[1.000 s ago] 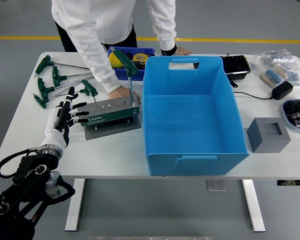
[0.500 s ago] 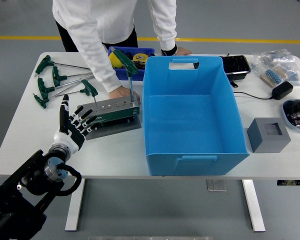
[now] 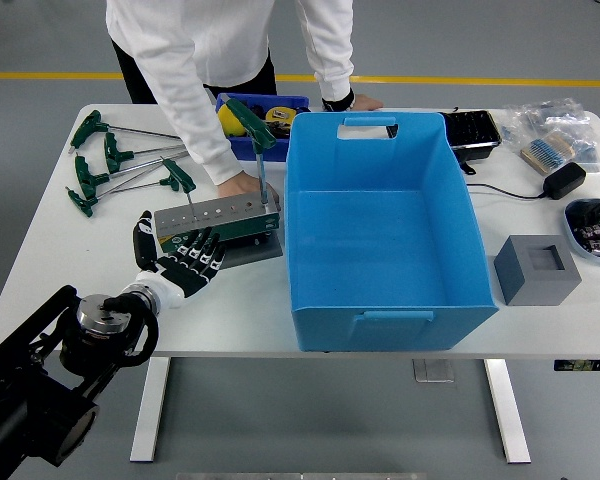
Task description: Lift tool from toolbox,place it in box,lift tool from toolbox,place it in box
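Observation:
A grey-green tool holder (image 3: 220, 217) stands on the table left of the big blue box (image 3: 380, 225). One green T-handle wrench (image 3: 252, 124) stands upright in the holder's right end. My left hand (image 3: 185, 262) lies in front of the holder's left part with its fingers spread, holding nothing, its fingertips overlapping the holder's front face. A person's hand (image 3: 242, 185) rests on the table right behind the holder. The box is open and nothing shows inside it. My right arm is out of view.
Several green T-handle wrenches (image 3: 110, 165) lie at the table's back left. A small blue bin (image 3: 263, 120) with a yellow tape measure sits behind the holder. The person's other hand (image 3: 355, 101) leans behind the box. A grey foam block (image 3: 537, 268), charger and parts trays sit at the right.
My left hand has come down and turned, from beside the holder's left end to just in front of it. The person and the upright wrench have stayed put.

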`<act>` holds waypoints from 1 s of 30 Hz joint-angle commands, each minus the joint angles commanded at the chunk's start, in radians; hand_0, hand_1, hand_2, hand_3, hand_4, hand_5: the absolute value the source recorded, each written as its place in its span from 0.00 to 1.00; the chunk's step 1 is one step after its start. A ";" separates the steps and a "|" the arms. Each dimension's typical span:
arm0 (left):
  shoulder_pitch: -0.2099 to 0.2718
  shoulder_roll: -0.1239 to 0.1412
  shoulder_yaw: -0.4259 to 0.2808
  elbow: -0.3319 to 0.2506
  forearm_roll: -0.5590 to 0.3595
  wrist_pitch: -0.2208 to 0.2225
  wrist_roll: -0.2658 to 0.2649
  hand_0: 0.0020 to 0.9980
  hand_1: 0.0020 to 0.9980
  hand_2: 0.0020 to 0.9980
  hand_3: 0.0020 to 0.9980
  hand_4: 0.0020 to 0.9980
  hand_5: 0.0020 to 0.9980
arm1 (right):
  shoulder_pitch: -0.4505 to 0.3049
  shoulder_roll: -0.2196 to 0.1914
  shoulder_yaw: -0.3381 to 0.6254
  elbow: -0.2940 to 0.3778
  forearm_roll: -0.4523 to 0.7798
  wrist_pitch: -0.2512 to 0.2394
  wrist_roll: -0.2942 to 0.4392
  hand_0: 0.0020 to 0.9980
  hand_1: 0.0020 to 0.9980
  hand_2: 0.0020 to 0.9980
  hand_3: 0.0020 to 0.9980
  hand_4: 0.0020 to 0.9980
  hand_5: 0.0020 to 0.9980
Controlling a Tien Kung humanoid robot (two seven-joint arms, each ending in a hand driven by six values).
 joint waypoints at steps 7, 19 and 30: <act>-0.022 0.009 -0.015 0.001 0.148 0.009 0.008 0.40 0.54 0.70 0.88 0.92 0.94 | 0.002 -0.002 -0.006 0.001 0.009 0.000 0.004 0.65 0.64 0.71 0.56 0.81 0.75; -0.044 0.019 0.006 0.012 0.185 0.000 0.020 0.40 0.54 0.70 0.88 0.92 0.94 | 0.001 -0.002 -0.005 0.001 0.002 0.001 0.002 0.65 0.64 0.71 0.56 0.81 0.76; -0.096 0.031 0.036 0.070 0.228 -0.032 0.044 0.41 0.54 0.70 0.89 0.92 0.94 | 0.003 -0.002 -0.004 0.002 0.000 0.002 0.001 0.65 0.64 0.71 0.56 0.81 0.75</act>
